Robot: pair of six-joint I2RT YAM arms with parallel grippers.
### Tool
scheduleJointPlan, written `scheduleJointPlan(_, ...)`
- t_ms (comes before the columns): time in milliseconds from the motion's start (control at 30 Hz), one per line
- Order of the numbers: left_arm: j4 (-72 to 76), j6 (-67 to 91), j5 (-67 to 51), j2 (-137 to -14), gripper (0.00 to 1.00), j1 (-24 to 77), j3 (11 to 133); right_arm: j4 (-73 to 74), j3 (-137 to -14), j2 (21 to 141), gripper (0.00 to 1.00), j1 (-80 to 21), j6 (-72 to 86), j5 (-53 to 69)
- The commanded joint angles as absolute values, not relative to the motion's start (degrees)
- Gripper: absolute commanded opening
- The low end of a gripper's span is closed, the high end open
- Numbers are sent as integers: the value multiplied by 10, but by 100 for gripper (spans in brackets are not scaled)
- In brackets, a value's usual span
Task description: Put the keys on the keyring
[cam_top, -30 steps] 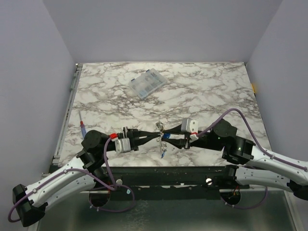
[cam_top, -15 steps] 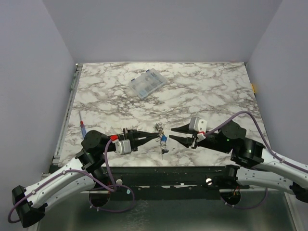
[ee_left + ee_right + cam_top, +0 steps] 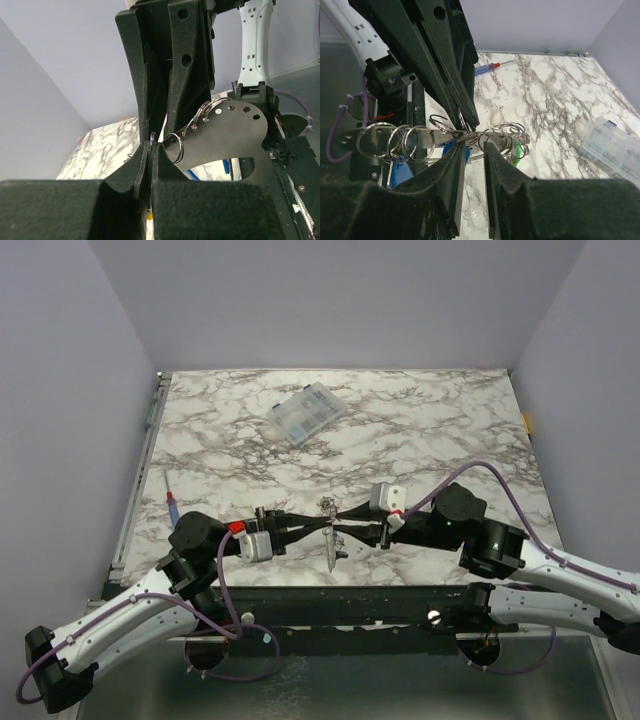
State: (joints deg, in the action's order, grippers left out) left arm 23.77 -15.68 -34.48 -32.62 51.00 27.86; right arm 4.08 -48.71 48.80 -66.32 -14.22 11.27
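Observation:
The keyring, a flat grey metal loop with holes that carry several small split rings, hangs well above the table near its front edge. My left gripper is shut on its edge. Keys hang under it: a blue head and a green one, with the bunch dangling below. My right gripper meets the keyring from the opposite side. Its jaws stand a narrow gap apart, tips at the rings, nothing pinched between the pads. In the top view the left gripper and right gripper are tip to tip.
A clear plastic compartment box lies at the back of the marble table. A red-and-blue screwdriver lies by the left edge. Purple cables loop off both arms. Grey walls enclose the table.
The right gripper, drawn back to the right half a second ago, has come in again to the keyring with its jaws narrower. The left gripper has stayed shut and nearly still.

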Motion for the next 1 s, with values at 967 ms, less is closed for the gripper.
scheduleJointPlan(967, 76, -256, -386, -390, 0, 510, 339, 79, -574, 576, 20, -670, -177, 226)
